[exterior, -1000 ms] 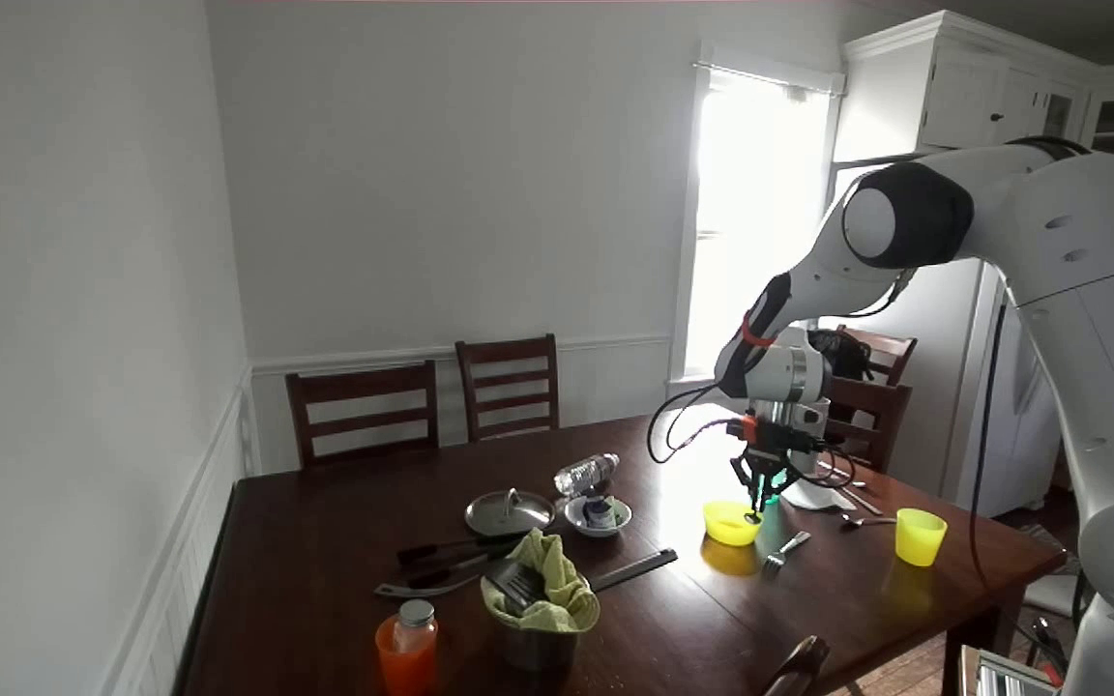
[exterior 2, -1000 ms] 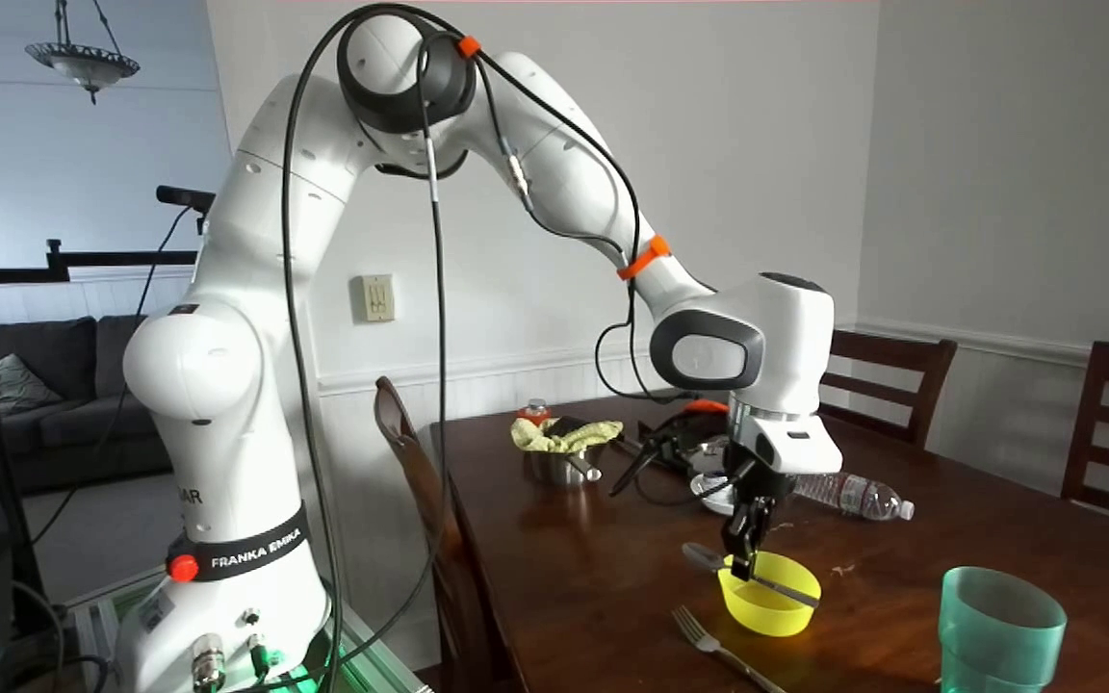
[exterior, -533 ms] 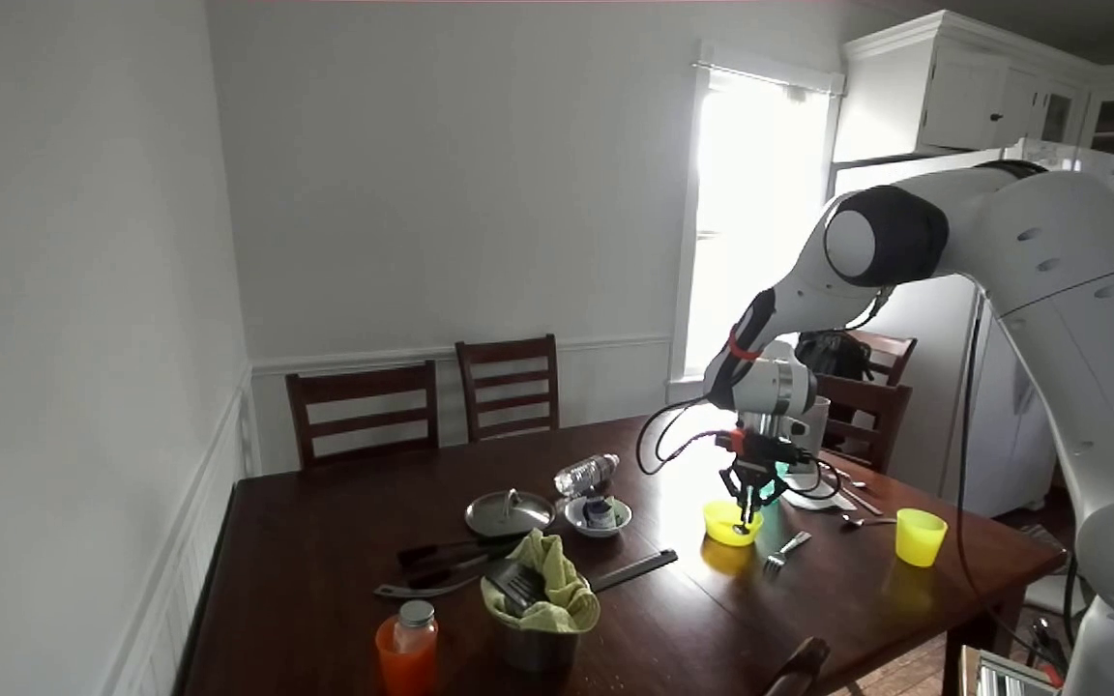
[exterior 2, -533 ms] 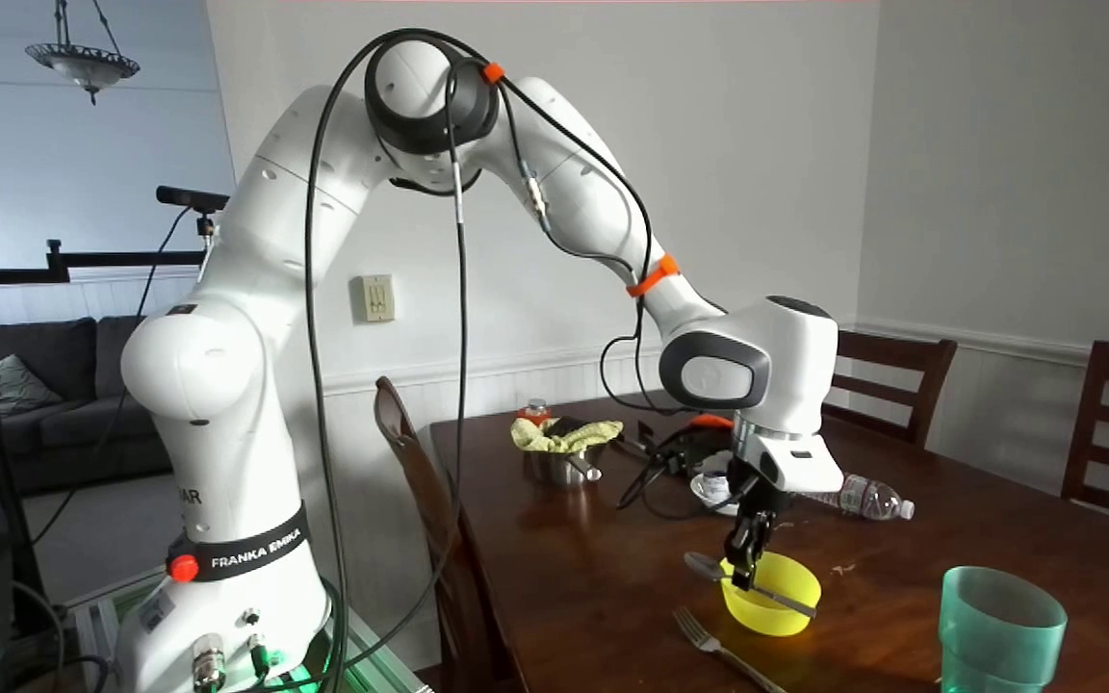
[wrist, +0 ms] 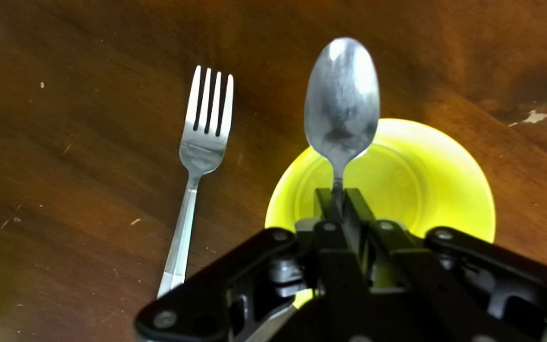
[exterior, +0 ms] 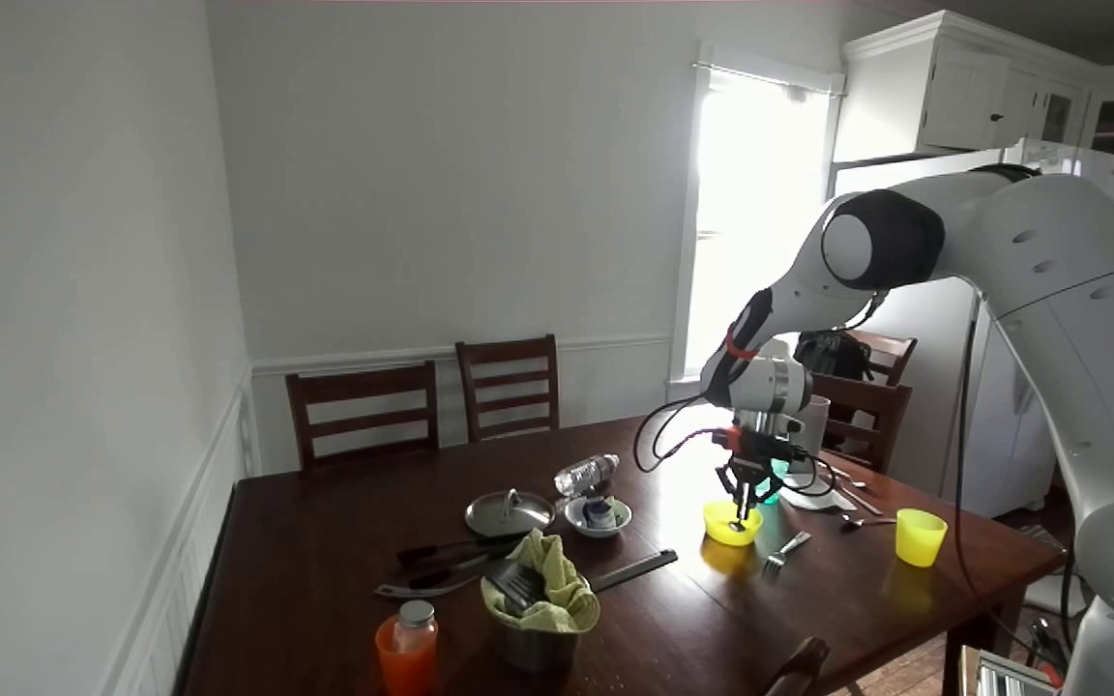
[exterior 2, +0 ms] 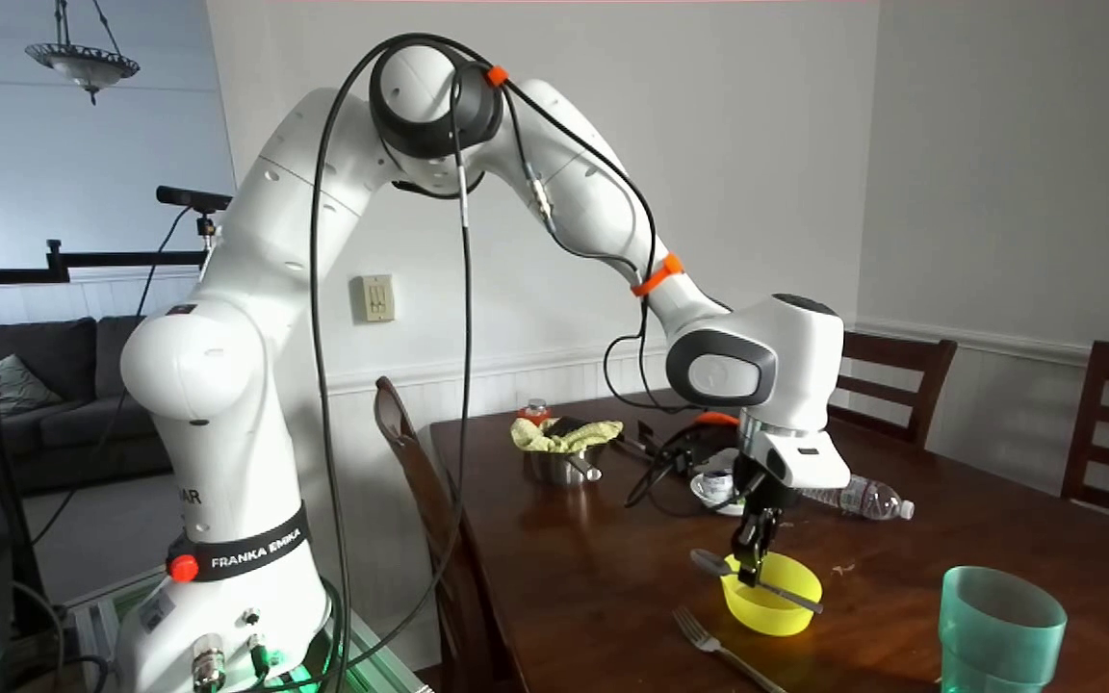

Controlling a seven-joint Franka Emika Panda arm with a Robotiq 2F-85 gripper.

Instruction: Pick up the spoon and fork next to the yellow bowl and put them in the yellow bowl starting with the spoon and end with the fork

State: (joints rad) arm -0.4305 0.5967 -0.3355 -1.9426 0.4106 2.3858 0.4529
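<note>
The pincer [wrist: 338, 202] holds the spoon [wrist: 342, 102] pinched over the yellow bowl [wrist: 397, 185], while the fork [wrist: 202, 154] lies on the table [wrist: 88, 213], near the bowl but apart from it.

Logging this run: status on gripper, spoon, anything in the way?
Gripper shut on spoon. Spoon over yellow bowl, head past rim, might catch. Fork beside bowl, apparently not blocking.

Silver spoon [wrist: 342, 109] over the yellow bowl [wrist: 454, 190], silver fork [wrist: 201, 154] flat just beside it.
</note>
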